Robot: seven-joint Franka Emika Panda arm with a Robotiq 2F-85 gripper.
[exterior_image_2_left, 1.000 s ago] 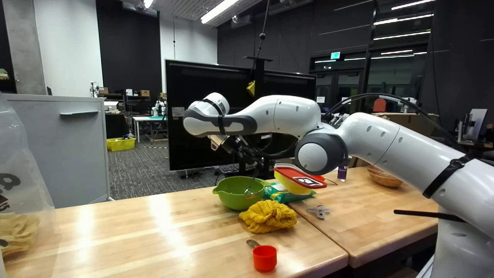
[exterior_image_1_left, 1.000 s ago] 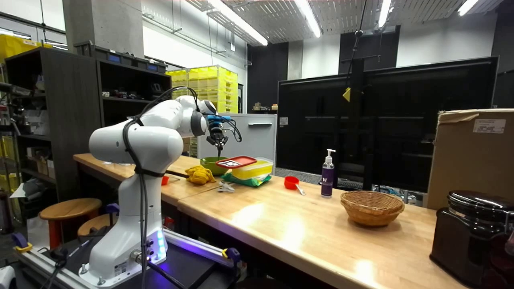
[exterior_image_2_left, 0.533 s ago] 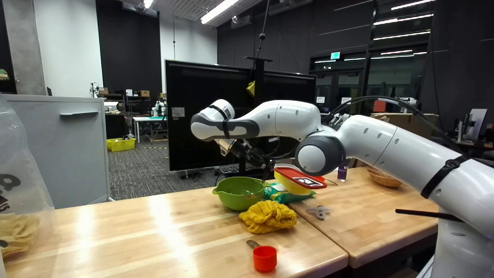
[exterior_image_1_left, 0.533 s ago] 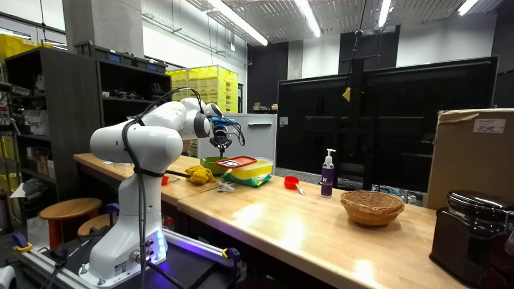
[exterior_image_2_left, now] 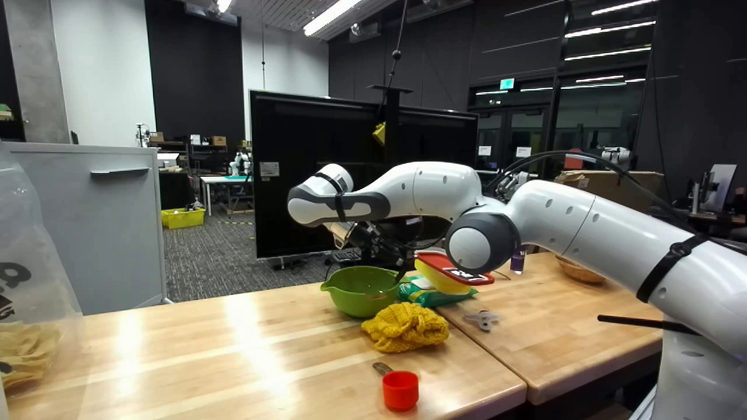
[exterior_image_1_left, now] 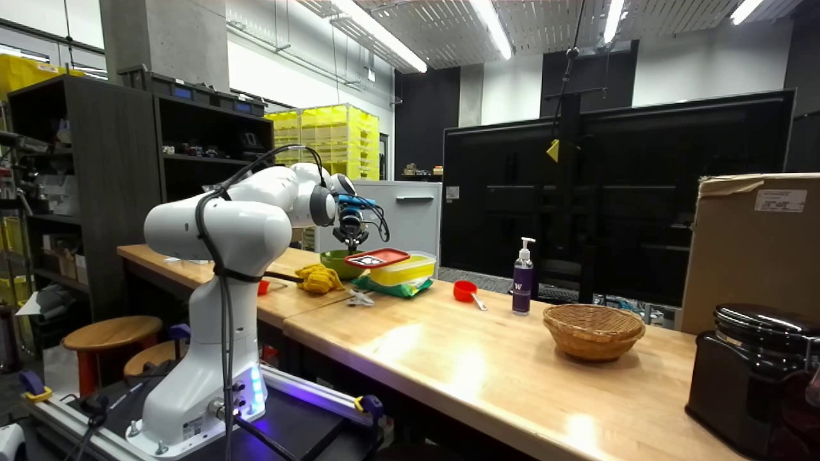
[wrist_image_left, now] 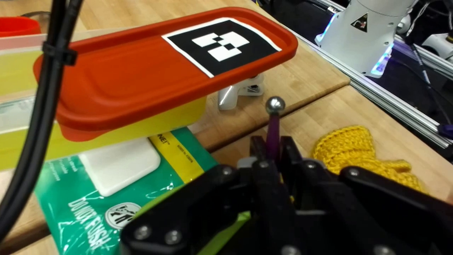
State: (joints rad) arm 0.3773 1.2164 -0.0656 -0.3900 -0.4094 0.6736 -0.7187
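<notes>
In the wrist view, my gripper [wrist_image_left: 273, 144] is shut on a thin purple-handled utensil [wrist_image_left: 273, 129] with a silver ball at its end. What lies at the utensil's other end is hidden. Both exterior views put the gripper [exterior_image_1_left: 351, 246] low over the green bowl [exterior_image_2_left: 357, 298], at the rim nearest the yellow container. A strip of the bowl [wrist_image_left: 221, 235] shows beneath the fingers in the wrist view. Close by stands the yellow container [exterior_image_1_left: 403, 275], with a red lid [wrist_image_left: 124, 76] resting tilted against it. A yellow knitted cloth [exterior_image_2_left: 405, 328] lies beside the bowl.
A green packet [wrist_image_left: 60, 191] lies under the container. Around them are a grey clip [exterior_image_2_left: 482, 319], a red measuring cup [exterior_image_2_left: 400, 391] and another red cup [exterior_image_1_left: 464, 291]. Farther along the table stand a pump bottle [exterior_image_1_left: 522, 282], a wicker basket [exterior_image_1_left: 592, 339] and a black canister [exterior_image_1_left: 743, 384].
The arm has come down closer to the bowl and shifted slightly right in the second exterior view. The gripper stays shut. Bowl, cloth and container look unmoved.
</notes>
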